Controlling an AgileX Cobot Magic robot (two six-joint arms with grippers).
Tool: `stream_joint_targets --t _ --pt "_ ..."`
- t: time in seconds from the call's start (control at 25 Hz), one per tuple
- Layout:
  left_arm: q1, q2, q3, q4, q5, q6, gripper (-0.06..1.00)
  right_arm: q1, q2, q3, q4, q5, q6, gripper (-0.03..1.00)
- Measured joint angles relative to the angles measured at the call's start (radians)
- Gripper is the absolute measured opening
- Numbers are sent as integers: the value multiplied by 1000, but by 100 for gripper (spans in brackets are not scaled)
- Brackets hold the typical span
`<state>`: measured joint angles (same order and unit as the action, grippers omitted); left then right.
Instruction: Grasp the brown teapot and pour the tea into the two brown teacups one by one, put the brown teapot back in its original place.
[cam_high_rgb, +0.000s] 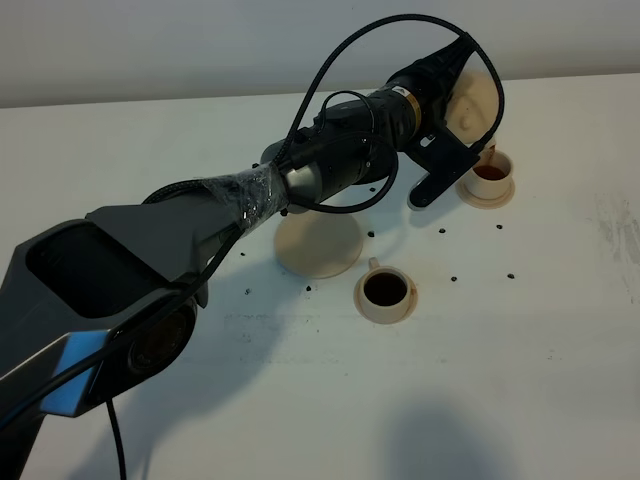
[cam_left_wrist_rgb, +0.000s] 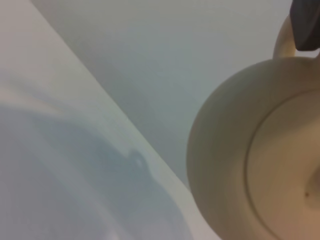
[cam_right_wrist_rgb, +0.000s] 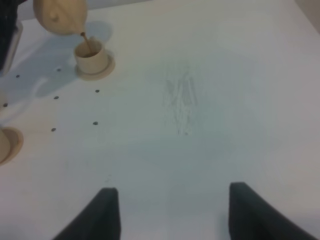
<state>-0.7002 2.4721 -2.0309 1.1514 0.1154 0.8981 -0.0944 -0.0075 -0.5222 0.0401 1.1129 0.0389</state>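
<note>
up on the high view, you have the left arm (cam_high_rgb: 330, 165) reaching across to the far right of the white table (cam_high_rgb: 520, 380), with the brown teapot (cam_high_rgb: 478, 100) held in the air and tilted over the far teacup (cam_high_rgb: 489, 178), which shows reddish tea inside. the near teacup (cam_high_rgb: 385, 290) is full of dark tea and stands just beside the round tray (cam_high_rgb: 318, 245). dark specks (cam_high_rgb: 453, 278) dot the table around the cups.

on your left wrist view, the teapot's round body and lid (cam_left_wrist_rgb: 290, 170) fill one side. the left gripper (cam_left_wrist_rgb: 304, 25) shows only as one dark finger, closed tight on the loop handle (cam_left_wrist_rgb: 281, 42).

on your right wrist view, the right gripper (cam_right_wrist_rgb: 170, 215) hangs over the table, its fingers spread wide with nothing between them. well ahead of it, the teapot pours a thin brown stream (cam_right_wrist_rgb: 86, 42) into the far teacup.
</note>
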Motion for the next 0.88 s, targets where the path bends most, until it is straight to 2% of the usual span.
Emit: stream_joint_targets --t 0.44,0.88 --pt "0 1 16 4 -21 57 9 0 0 0 0 0 0 47" --pt "0 1 19 59 -25 7 9 0 0 0 0 0 0 47"
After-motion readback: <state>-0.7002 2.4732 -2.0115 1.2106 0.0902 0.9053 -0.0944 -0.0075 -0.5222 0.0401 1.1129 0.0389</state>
